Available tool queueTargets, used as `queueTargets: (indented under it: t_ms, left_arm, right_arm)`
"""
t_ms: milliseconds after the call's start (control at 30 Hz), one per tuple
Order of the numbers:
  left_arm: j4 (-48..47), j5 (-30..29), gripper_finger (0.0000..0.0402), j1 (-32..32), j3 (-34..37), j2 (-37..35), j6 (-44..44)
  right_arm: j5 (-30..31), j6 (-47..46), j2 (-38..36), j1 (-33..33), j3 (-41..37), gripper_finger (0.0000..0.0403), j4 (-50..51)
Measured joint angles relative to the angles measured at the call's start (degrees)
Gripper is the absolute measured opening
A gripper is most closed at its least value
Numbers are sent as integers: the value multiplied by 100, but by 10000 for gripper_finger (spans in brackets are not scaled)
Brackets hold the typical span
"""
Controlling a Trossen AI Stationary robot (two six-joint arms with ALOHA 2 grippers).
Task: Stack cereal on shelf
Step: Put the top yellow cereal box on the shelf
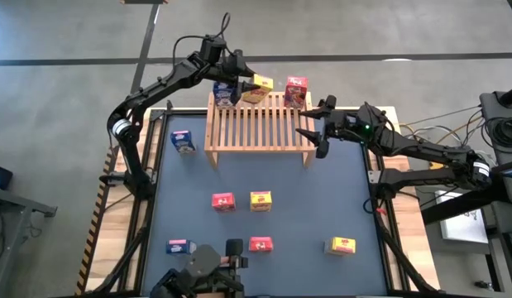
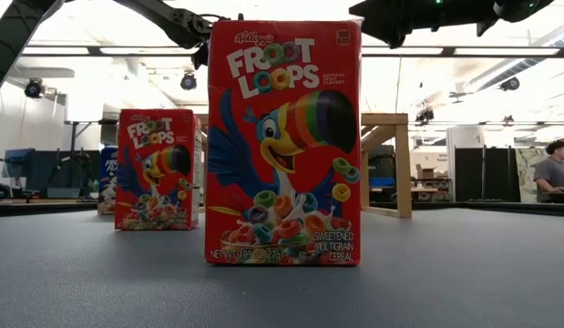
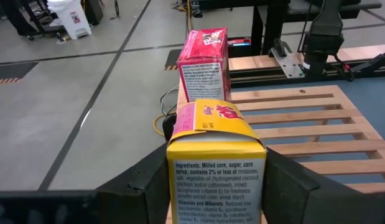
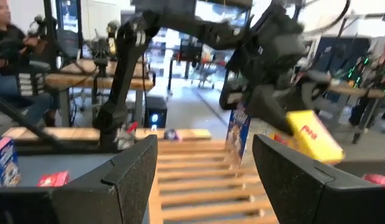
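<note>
- The shelf [image 1: 260,124] is your landmark. It sits at the table's far edge, slats running front to back, so boxes get lined up along its back rail.
- Your left gripper [image 1: 249,81] hangs over the shelf's back edge, closed on a yellow box [image 3: 215,163]. The box looks tilted in the right wrist view, so I'd guess it's mid-placement, not set down.
- Your right gripper [image 1: 318,132] is moving at the shelf's right end, fingers spread and holding nothing. Probably heading in to grab the red box on the shelf.
- Already on the shelf's back edge are a blue box [image 1: 225,93] toward the left and a red box [image 1: 295,91] toward the right. That leaves a gap between them for the yellow one.
- Six boxes wait in front of or beside the shelf, e.g. the nearest red box [image 2: 283,144].
- That red box blocks most of the shelf in the low view, so you can't check the shelf from there.
- You can't tell whether the yellow box touches the slats.
</note>
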State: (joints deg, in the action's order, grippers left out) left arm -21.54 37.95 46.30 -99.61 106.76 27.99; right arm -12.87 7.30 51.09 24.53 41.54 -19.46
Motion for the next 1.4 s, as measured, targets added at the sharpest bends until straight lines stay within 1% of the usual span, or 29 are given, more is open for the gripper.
queueTargets:
  t_ms: [67, 133, 233, 333, 433, 533, 600, 700, 833, 900, 1100, 1233, 1400]
  left_arm:
    - [0, 2, 175, 0, 0, 0, -10]
    - [0, 2, 173, 0, -2, 0, -17]
    - [2, 2, 173, 0, 0, 0, -20]
    - [2, 2, 173, 0, -2, 2, -29]
    - [2, 2, 172, 0, -2, 2, -51]
    - [2, 2, 172, 0, -2, 2, -61]
    - [2, 4, 172, 0, -2, 2, -61]
    - [2, 4, 172, 0, -2, 2, -61]
    - [2, 4, 172, 0, -2, 2, -61]
    - [2, 4, 172, 0, -2, 2, -61]
    - [2, 7, 172, 0, -2, 2, -59]
    - [2, 11, 172, 0, -2, 2, -60]
    - [4, 2, 172, 7, -2, 2, -59]
  right_arm:
    - [207, 57, 33, 0, 81, 251, -84]
    - [288, 199, 129, 30, 319, 251, -16]
    - [290, 391, 411, 148, 889, 251, 440]
    - [285, 619, 942, 330, 1738, 251, 1501]
    - [213, 1104, 1669, 559, 2696, 251, 2637]
    - [182, 1539, 2382, 785, 3658, 251, 3388]
    - [-68, 1701, 2819, 960, 4315, 251, 3844]
    - [-697, 1785, 3489, 1221, 5192, 251, 4459]
    - [-1136, 1818, 4208, 1477, 6036, 251, 4870]
    - [-1267, 1890, 4491, 1579, 6386, 251, 5091]
    - [-1263, 2138, 5290, 1694, 7274, 251, 5915]
    - [-1271, 2261, 5557, 1683, 7646, 251, 6111]
    - [-1253, 2277, 5698, 1692, 7848, 251, 6211]
